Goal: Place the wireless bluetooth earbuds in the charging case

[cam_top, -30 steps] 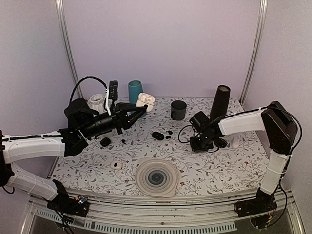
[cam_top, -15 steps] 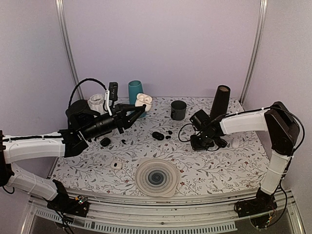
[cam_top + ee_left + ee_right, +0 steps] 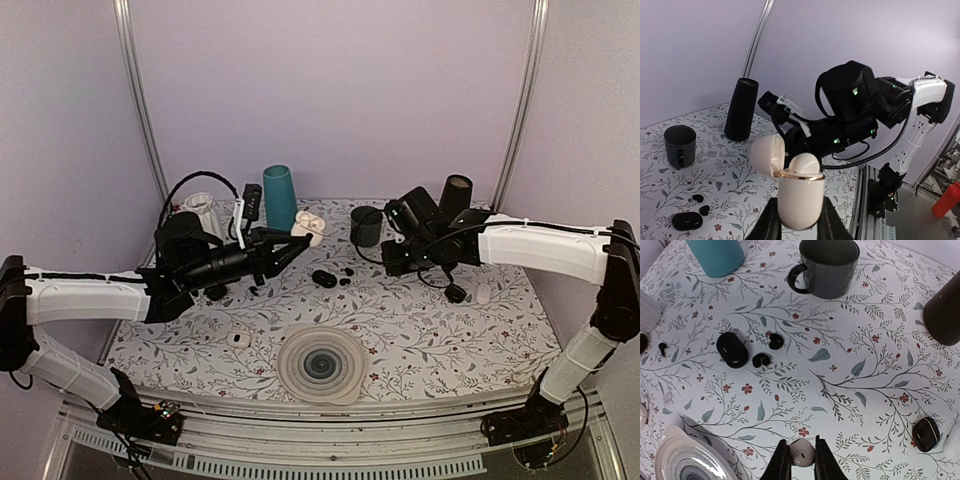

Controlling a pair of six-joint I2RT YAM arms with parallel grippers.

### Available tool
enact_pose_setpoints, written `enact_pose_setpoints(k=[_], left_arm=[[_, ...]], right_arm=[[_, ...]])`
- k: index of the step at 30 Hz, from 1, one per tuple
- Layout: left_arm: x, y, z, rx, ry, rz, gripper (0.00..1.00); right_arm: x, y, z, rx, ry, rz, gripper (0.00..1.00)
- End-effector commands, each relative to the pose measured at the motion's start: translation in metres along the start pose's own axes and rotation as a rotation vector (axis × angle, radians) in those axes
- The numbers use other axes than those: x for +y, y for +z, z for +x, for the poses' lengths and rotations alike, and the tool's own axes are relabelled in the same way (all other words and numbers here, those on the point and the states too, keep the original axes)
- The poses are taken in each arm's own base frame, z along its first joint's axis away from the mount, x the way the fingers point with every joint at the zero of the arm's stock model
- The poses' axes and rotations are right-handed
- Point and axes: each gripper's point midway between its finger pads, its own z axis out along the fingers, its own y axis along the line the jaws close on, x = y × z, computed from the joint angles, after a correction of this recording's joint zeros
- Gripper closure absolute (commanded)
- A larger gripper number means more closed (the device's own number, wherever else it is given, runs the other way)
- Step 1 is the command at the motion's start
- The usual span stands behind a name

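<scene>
Right wrist view first: what sits between the fingers of the right gripper (image 3: pixel 801 446)?

They are clamped on a small white earbud (image 3: pixel 802 455), held above the flowered table (image 3: pixel 865 370). Two black buds (image 3: pixel 775 341) lie down there too, just beside a black oval case (image 3: pixel 732 349), with neither gripper on them.

And the charging case (image 3: pixel 799 187)?

Off the table as well. The left gripper (image 3: pixel 799 216) is closed on its lower body. The lid (image 3: pixel 767 152) is swung open to one side and the mouth points up, across the line of the fingers. Something pale and rounded rises above the gold rim (image 3: pixel 800 174); I cannot tell whether it is a bud already seated.

Which way does the case lie from the held bud?

In the top view it lies to the left of the right gripper and a touch farther back, near but apart. The left arm (image 3: pixel 90 295) reaches rightward, but the case stands roughly upright and its mouth faces up. In the left wrist view the right arm looms just beyond the open case.

So whose move is it?

The right arm's, I judge. It carries the bud, so it would need to travel left and up, then come down into the mouth from above while the left arm holds steady. The open lid is the likely snag.
</scene>
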Motion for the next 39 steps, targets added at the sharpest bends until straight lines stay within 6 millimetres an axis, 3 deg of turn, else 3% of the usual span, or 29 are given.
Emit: enact_pose_setpoints(k=[1, 8, 20, 30, 39], left_arm=[[0.001, 0.006, 0.003, 0.009, 0.020, 0.037, 1.00], [0.004, 0.018, 0.019, 0.068, -0.010, 0.060, 1.00], [0.000, 0.028, 0.022, 0.092, -0.061, 0.101, 1.00], [0.004, 0.034, 0.020, 0.100, -0.091, 0.084, 1.00], [0.001, 0.036, 0.013, 0.089, -0.092, 0.097, 1.00]], right_arm=[[0.002, -0.046, -0.040, -0.134, -0.008, 0.009, 0.87], [0.024, -0.089, -0.066, -0.248, -0.025, -0.054, 0.87], [0.073, -0.132, -0.087, -0.366, -0.090, -0.151, 0.87], [0.097, -0.149, -0.090, -0.414, -0.140, -0.199, 0.86], [0.113, -0.151, -0.086, -0.434, -0.189, -0.202, 0.86]])
